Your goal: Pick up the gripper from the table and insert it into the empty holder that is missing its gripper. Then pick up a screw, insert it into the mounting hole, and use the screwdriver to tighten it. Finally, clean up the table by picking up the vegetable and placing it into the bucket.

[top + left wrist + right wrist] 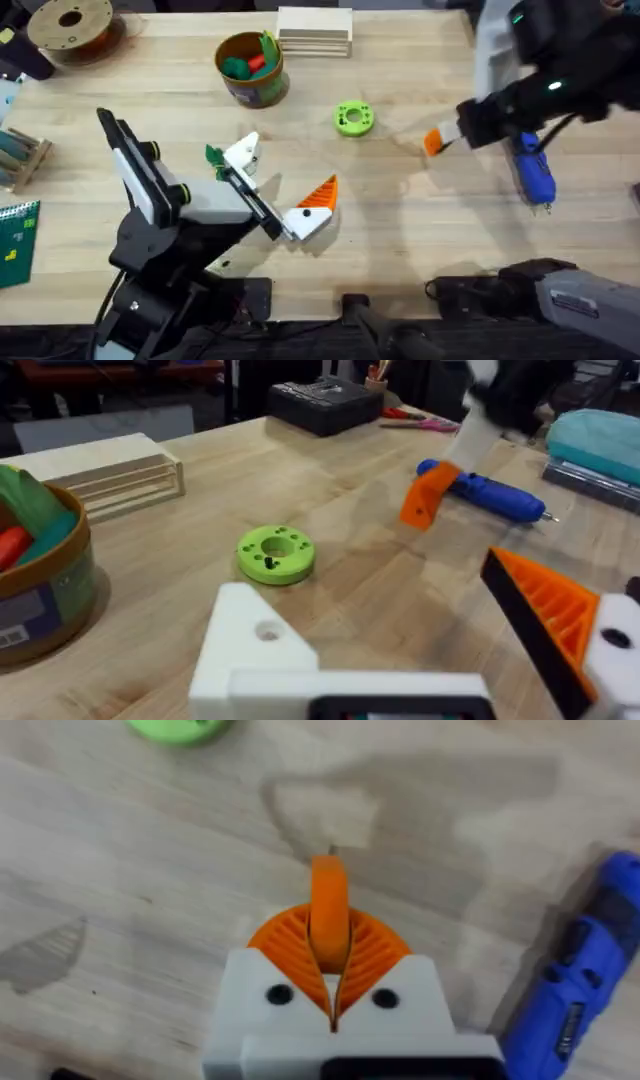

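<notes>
While the table (400,250) carries the rest, left gripper (285,190) sits mid-table, jaws spread, one finger a bare white holder (262,645). Bucket (252,68) far side. Screwdriver (533,172) lies right. Right gripper (330,955) above the table, jaws pinching the orange gripper (329,910). Vegetable (213,155) just beside the holder.

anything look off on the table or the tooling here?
Yes: the left gripper is lopsided. One white holder has no orange fin, while its other finger carries one. The missing orange gripper is clamped in the right gripper, above the table. The screwdriver lies flat nearby.
</notes>
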Controlling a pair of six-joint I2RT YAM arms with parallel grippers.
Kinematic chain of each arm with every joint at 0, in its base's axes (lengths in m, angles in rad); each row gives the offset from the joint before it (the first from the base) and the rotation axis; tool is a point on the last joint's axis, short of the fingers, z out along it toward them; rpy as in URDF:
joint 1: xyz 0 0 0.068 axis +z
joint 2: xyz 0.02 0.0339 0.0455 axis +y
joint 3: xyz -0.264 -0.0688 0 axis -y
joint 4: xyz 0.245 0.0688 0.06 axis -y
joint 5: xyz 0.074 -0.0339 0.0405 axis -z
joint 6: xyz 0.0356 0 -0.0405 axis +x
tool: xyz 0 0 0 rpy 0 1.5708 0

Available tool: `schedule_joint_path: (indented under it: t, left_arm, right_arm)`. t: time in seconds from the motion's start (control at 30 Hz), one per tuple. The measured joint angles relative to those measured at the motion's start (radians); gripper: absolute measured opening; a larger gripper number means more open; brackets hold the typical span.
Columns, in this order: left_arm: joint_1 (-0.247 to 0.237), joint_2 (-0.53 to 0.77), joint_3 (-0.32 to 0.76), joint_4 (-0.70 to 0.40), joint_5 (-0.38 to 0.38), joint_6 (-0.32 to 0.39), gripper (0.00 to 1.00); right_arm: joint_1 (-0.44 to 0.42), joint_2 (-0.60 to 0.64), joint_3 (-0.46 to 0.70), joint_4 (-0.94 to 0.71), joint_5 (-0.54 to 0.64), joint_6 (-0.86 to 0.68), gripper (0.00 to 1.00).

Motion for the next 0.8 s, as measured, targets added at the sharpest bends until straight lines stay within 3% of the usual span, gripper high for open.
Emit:
schedule_joint_path:
  t: [0.07,0.1,0.27,0.43,0.63,0.8]
  left_arm:
    - [0.000,0.000,0.000,0.000,0.000,0.000,0.987]
    - [0.000,0.000,0.000,0.000,0.000,0.000,0.987]
    - [0.000,0.000,0.000,0.000,0.000,0.000,0.987]
    - [0.000,0.000,0.000,0.000,0.000,0.000,0.987]
    - [0.000,0.000,0.000,0.000,0.000,0.000,0.987]
    - [0.000,0.000,0.000,0.000,0.001,0.000,0.987]
  right_arm:
    - [0.000,-0.049,0.032,-0.009,0.000,-0.001,0.020]
    - [-0.002,-0.131,0.059,-0.012,0.000,-0.016,0.020]
    - [-0.061,-0.287,0.063,-0.024,-0.017,-0.022,0.019]
    - [-0.186,-0.375,-0.019,0.174,-0.220,0.004,0.019]
    - [-0.212,-0.232,-0.274,0.647,-0.601,0.271,0.019]
    - [-0.156,-0.051,-0.317,0.877,-0.817,0.572,0.019]
